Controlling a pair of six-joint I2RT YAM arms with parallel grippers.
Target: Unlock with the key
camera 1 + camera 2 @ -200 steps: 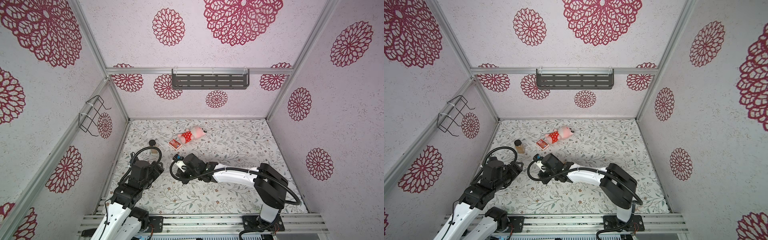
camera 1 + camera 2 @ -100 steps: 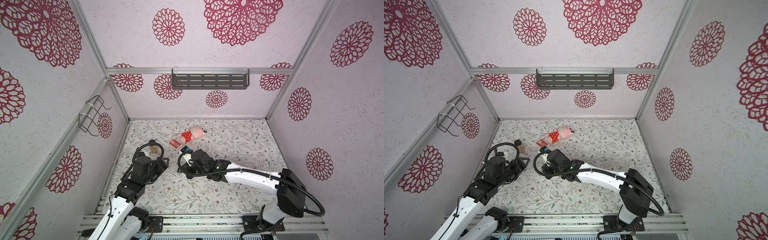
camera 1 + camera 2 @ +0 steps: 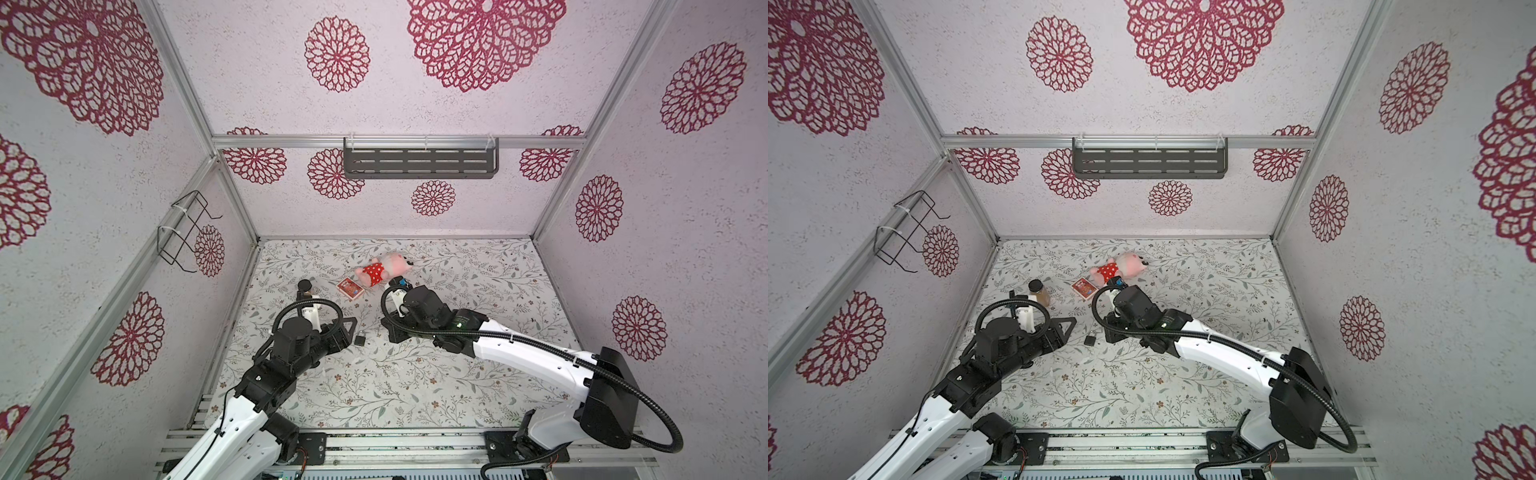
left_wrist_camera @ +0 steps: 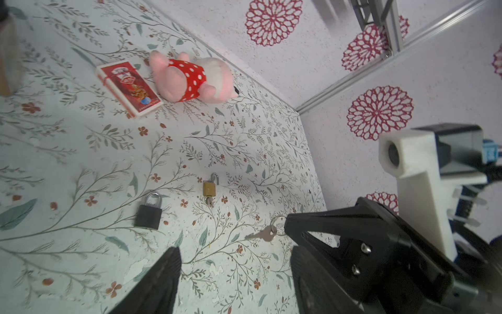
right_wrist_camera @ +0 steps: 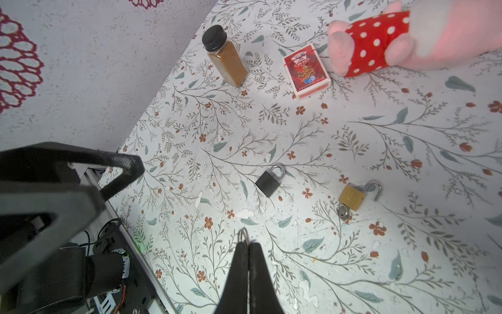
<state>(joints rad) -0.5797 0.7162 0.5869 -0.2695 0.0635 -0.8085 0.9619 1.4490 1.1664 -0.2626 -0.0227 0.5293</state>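
Note:
A shut black padlock (image 3: pixel 360 340) (image 3: pixel 1089 340) (image 4: pixel 148 214) (image 5: pixel 269 180) lies on the floral table. Just left of it my left gripper (image 3: pixel 351 332) (image 4: pixel 233 258) stands open and empty. My right gripper (image 5: pixel 248 244) (image 3: pixel 390 334) is shut on the ring of a silver key (image 4: pixel 262 234), whose blade sticks out toward the black padlock. Only the ring (image 5: pixel 243 235) shows in the right wrist view. A brass padlock (image 4: pixel 209 188) (image 5: pixel 351 197) lies nearby with its shackle open and another key (image 5: pixel 342 212) in its base. Both top views hide it.
A brown spice bottle (image 3: pixel 304 287) (image 5: pixel 225 57) stands near the left wall. A red card box (image 3: pixel 350 289) (image 5: pixel 305 70) and a pink plush toy (image 3: pixel 384 268) (image 4: pixel 190 78) lie behind the locks. A grey shelf (image 3: pixel 419 164) hangs on the back wall.
My left gripper has moved right, up to the black padlock, and its jaws have narrowed a little. My right gripper has moved up and forward with the key.

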